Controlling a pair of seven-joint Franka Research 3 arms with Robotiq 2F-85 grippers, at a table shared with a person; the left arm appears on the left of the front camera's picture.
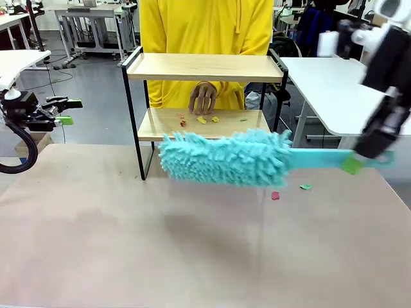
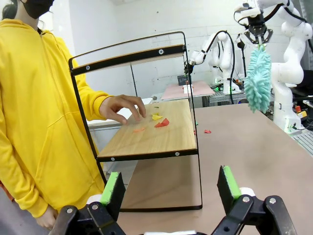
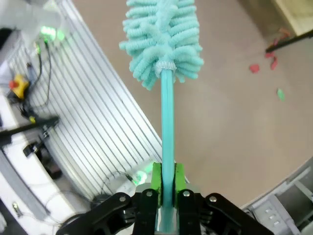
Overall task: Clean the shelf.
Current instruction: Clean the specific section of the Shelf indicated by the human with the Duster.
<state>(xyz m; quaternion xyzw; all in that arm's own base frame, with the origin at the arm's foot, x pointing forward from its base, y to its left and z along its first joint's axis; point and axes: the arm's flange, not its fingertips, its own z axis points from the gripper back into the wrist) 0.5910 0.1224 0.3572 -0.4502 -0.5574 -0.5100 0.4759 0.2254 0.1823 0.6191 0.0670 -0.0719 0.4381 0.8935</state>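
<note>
Pale brown tabletop [image 1: 192, 256] fills the lower frame. Above it, at centre, a shaggy turquoise microfibre duster [image 1: 225, 158] with a long plastic handle hangs level, its handle end clamped in the right gripper [image 1: 357, 164] at right. Behind, at upper centre, stands the two-tier shelf [image 1: 205, 67] of light wood and black metal frame, with small coloured paper scraps [image 1: 202, 119] on its lower board beside a person's hand [image 1: 203, 97]. At far left the left gripper [image 1: 64, 110] sits wide open and empty. Likely risks are the duster head brushing the hand, or snagging the frame and shoving the shelf.
</note>
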